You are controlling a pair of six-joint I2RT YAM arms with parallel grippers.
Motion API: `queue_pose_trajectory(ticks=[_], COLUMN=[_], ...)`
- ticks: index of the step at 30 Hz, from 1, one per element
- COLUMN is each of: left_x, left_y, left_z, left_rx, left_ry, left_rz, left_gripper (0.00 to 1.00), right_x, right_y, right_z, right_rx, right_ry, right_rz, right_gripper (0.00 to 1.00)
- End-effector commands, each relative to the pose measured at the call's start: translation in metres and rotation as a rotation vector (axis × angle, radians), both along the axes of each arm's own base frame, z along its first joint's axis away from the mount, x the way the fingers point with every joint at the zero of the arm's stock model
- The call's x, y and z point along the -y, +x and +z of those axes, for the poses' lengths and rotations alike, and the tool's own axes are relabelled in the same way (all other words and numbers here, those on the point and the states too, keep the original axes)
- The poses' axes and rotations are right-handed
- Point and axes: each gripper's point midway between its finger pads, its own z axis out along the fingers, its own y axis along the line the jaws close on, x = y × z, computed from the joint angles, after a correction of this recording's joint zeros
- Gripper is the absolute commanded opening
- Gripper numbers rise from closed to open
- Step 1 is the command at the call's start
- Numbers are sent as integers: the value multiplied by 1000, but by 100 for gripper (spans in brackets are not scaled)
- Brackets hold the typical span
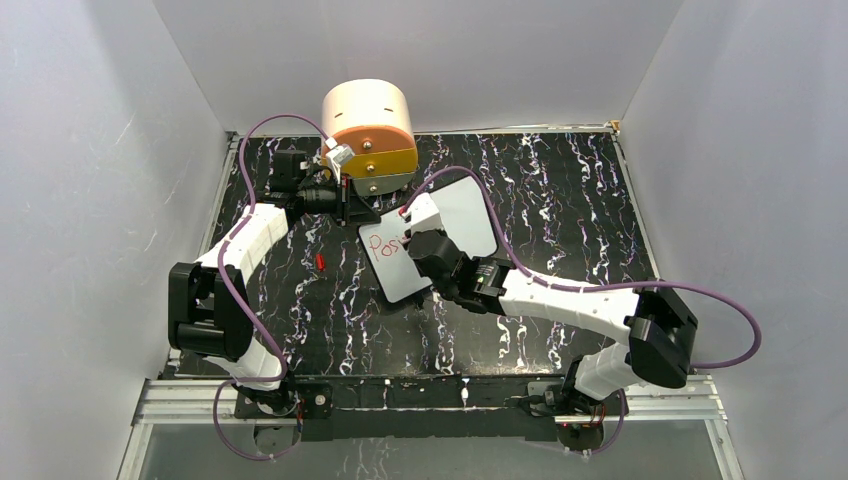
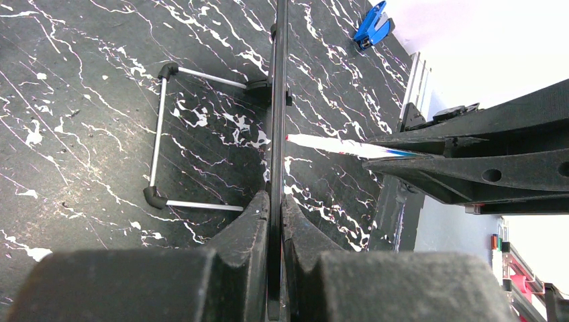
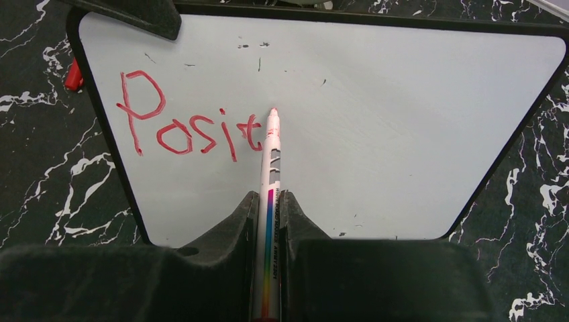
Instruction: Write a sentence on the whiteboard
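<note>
Sliding is the main risk: the board [image 3: 416,134], mid-table [image 1: 570,190], could shift under pen pressure if the left gripper [image 2: 277,201], shut tight on its rim, slips. The right gripper [image 3: 270,201] is clamped on the marker [image 3: 272,157], tip just after "Posit" [image 3: 188,131]; tilting would smear it.

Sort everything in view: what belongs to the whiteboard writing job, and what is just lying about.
Job in hand:
whiteboard, clamped at its edge by the left gripper
red lettering, so far "Posit"
marker, held in the right gripper

Lying about:
round drawer unit
small red piece
blue clip
</note>
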Motion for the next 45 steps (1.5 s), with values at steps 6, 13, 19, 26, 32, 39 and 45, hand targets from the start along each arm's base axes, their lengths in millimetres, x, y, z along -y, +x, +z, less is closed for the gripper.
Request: queue_pose_trajectory(ticks=[6,13,19,26,32,39,45], left_x=[-3,-4,-4,-4,-4,-4,-4], left_y=[-5,-5,-5,-4,-4,-4,-4], left_z=[-24,-24,-25,-25,-26,-25,-25], left_rx=[-66,-66,-67,-67,-69,-68,-69], left_ry=[57,59,62,65,65,64,63], left_rz=[21,23,27,31,30,29,28], left_gripper=[0,0,0,0,0,0,0], right_x=[-7,-9,1,7,6,3,7], right_y=[7,4,3,0,-1,-1,-4], right_z=[10,6,11,8,4,-1,-5], right_rx=[11,-12,2,-9,-17,-28,-50], right_ry=[41,31,45,47,48,30,14], right_rz=[-9,10,-24,-23,-22,-18,-18], right_gripper=[0,0,0,0,0,0,0])
